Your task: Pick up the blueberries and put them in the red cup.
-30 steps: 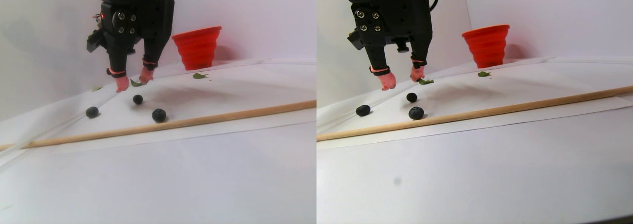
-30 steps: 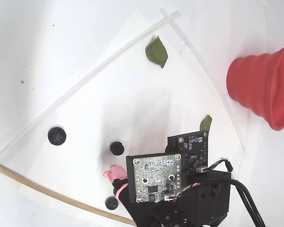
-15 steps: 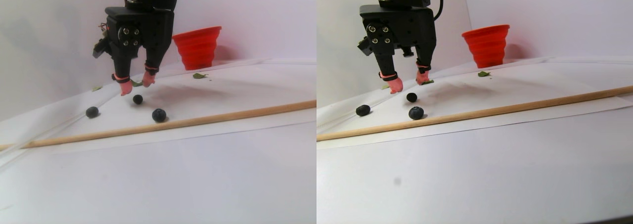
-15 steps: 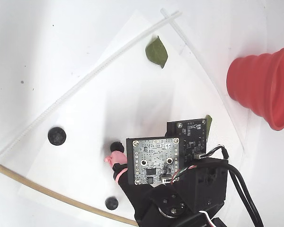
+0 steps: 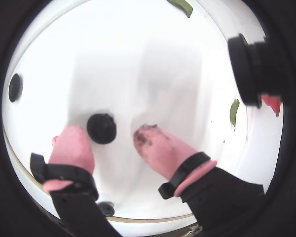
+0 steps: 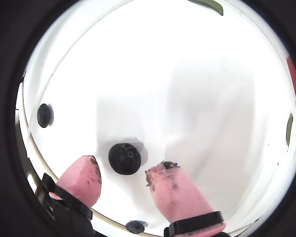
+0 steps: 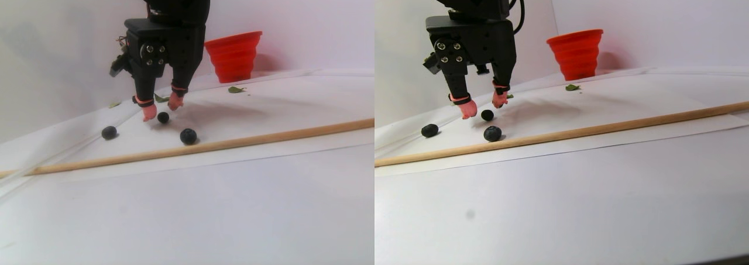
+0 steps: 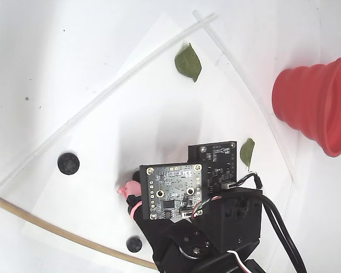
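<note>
Pincer [image 6: 123,180] spread low over one berry.

We see the pink fingertips [image 5: 71,145] straddling a blueberry [image 6: 124,158] on the white paper [image 8: 159,102], not yet touching it in either wrist view. Two more blueberries lie apart: one [image 8: 68,164] near the plastic strip [image 8: 102,99], another [image 8: 134,244] by the wooden stick [image 7: 234,142]. The red cup [image 8: 315,102] stands well off on the counter [image 7: 234,218], beyond two green leaves [image 8: 187,62].

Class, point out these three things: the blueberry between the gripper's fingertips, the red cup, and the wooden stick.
blueberry [image 6: 124,158], a wrist view, its top.
red cup [image 8: 307,102], fixed view, ribbed outer wall.
wooden stick [image 7: 263,137], stereo pair view, mid-length.
</note>
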You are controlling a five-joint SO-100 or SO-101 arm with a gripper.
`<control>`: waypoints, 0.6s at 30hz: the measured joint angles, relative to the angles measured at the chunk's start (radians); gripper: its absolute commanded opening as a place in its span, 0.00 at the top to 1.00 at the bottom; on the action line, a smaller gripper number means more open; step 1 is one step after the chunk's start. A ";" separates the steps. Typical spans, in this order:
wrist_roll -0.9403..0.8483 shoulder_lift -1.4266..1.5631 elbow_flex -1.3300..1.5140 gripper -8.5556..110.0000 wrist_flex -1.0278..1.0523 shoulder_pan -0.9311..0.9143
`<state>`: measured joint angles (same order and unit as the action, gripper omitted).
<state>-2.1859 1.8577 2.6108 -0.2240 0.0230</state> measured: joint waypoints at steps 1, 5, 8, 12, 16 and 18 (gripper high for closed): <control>-0.003 -0.008 -0.003 0.78 -0.006 0.000; -0.008 -0.035 -0.003 0.78 -0.034 0.000; -0.008 -0.054 -0.014 0.78 -0.048 0.000; -0.008 -0.069 -0.025 0.78 -0.067 0.000; -0.008 -0.103 -0.026 0.78 -0.095 0.000; -0.008 -0.112 -0.026 0.78 -0.101 0.000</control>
<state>-2.1936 1.7457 2.5848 -0.3252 0.0230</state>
